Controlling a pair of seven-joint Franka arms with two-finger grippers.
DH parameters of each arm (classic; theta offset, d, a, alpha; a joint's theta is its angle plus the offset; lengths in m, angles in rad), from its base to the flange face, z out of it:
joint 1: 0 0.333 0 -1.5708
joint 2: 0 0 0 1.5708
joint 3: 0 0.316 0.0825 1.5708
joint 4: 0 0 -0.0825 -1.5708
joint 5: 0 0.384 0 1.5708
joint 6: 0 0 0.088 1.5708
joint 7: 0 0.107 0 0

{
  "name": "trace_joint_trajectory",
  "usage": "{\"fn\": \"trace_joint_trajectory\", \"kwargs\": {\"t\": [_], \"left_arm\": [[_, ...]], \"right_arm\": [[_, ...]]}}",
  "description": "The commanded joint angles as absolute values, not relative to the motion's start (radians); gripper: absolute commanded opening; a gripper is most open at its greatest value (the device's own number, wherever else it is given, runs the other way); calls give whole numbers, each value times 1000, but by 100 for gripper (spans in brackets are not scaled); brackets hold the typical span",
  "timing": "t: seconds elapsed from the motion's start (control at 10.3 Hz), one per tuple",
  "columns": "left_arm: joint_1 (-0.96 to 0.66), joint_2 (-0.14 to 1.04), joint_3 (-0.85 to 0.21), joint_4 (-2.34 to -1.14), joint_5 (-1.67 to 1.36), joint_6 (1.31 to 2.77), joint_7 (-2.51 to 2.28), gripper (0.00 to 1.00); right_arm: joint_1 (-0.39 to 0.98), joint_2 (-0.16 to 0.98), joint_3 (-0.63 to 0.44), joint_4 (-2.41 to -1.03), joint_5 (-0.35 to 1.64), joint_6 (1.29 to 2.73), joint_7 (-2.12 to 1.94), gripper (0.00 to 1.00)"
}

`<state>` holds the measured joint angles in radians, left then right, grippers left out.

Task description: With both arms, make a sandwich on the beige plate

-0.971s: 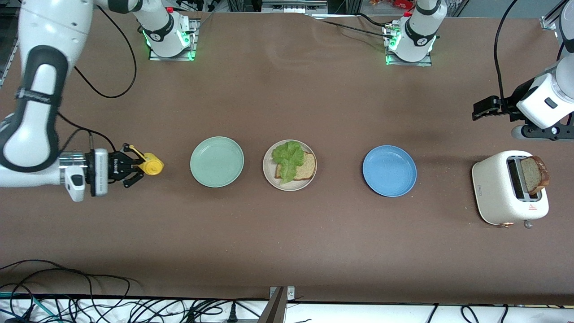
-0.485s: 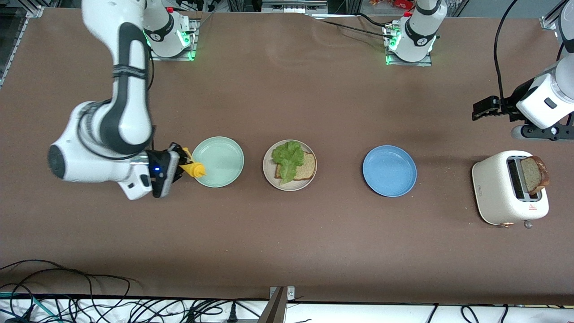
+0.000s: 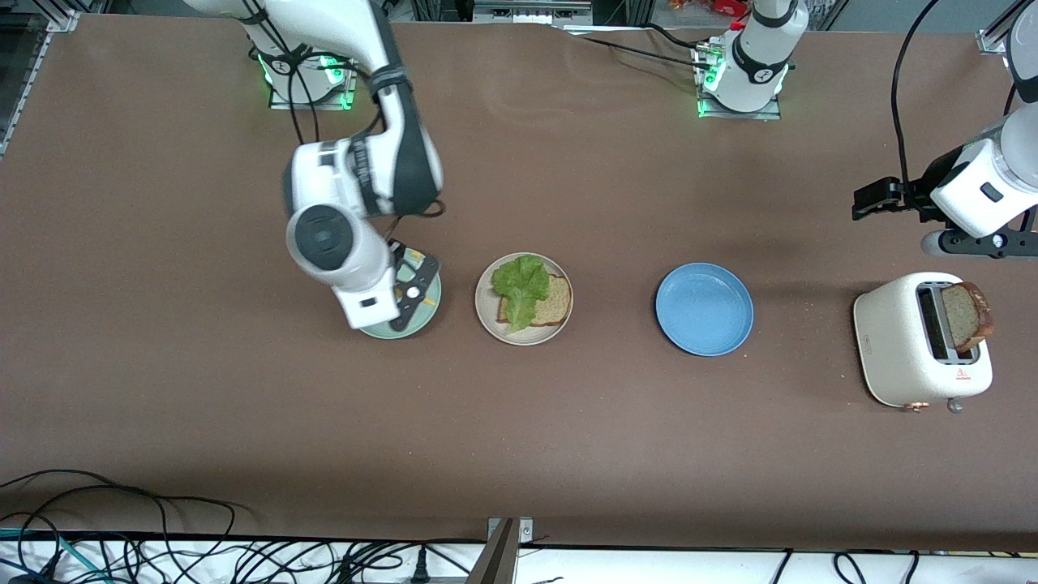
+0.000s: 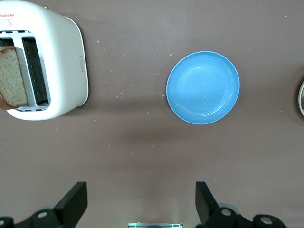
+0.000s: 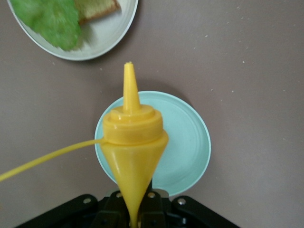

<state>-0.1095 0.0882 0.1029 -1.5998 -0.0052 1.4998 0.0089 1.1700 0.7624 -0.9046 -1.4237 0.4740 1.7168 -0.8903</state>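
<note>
In the front view the right arm's wrist covers most of the mint-green plate (image 3: 422, 318) and hides the right gripper (image 5: 135, 209) only in part; the right wrist view shows it, its fingers pressed together on the narrow end of a yellow squeeze bottle (image 5: 133, 142), held over that plate with its pointed nozzle toward the beige plate (image 3: 486, 312); the bottle is smooth, cone-shaped plastic with a ridged cap. The left gripper (image 4: 141, 204) hangs over bare table near the toaster (image 3: 900, 341), at the left arm's end of the table; its two black fingers stand spread wide and hold nothing, their bases cut off at the frame's edge. There are three round, shallow plates in a row: mint-green, beige, and blue (image 3: 704, 308). On the matte beige plate lies one squarish slice of brown bread (image 3: 551, 307), partly covered by one ruffled green lettuce leaf (image 3: 521, 284); a second slice (image 3: 965, 315) stands tilted in a slot of the glossy white toaster, its lower part hidden.
</note>
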Motion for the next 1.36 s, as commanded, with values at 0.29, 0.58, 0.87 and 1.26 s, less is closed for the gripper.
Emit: {"fn": "trace_joint_trajectory", "kwargs": {"t": [0.29, 0.58, 0.87, 1.26], "left_arm": [[-110, 91, 107, -1589, -15, 1497, 29, 100], [-110, 98, 107, -1588, -11, 1497, 17, 100], [-98, 103, 107, -1588, 113, 1500, 18, 100], [0, 165, 118, -1588, 138, 1590, 34, 100]], "right_arm": [[1239, 920, -858, -1217, 154, 1710, -783, 0], [1340, 933, -854, -1216, -68, 1730, -718, 0], [1397, 942, -839, -1223, -205, 1715, -724, 0], [1387, 937, -828, -1223, -195, 1710, -732, 0]]}}
